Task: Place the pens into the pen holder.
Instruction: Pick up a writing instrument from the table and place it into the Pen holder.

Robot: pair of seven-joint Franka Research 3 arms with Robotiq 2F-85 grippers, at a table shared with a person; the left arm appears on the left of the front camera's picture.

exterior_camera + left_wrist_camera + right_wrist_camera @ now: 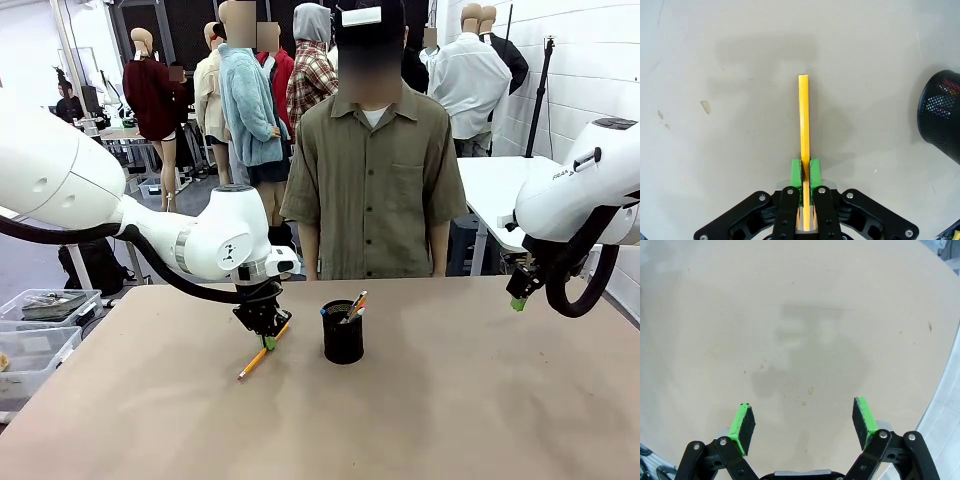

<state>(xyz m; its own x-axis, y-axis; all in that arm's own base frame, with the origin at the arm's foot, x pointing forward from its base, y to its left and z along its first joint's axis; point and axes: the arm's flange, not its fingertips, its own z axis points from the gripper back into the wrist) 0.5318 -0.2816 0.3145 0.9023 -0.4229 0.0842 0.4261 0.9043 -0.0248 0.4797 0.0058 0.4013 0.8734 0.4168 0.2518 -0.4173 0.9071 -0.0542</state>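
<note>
Left gripper point(804, 172) pinches the yellow pencil point(260, 354) on the table point(450, 420), just left of the pen holder point(343, 338). A few pens point(355, 305) already in it. Right gripper point(802, 422) spread, idle. Pencil left to place.
</note>
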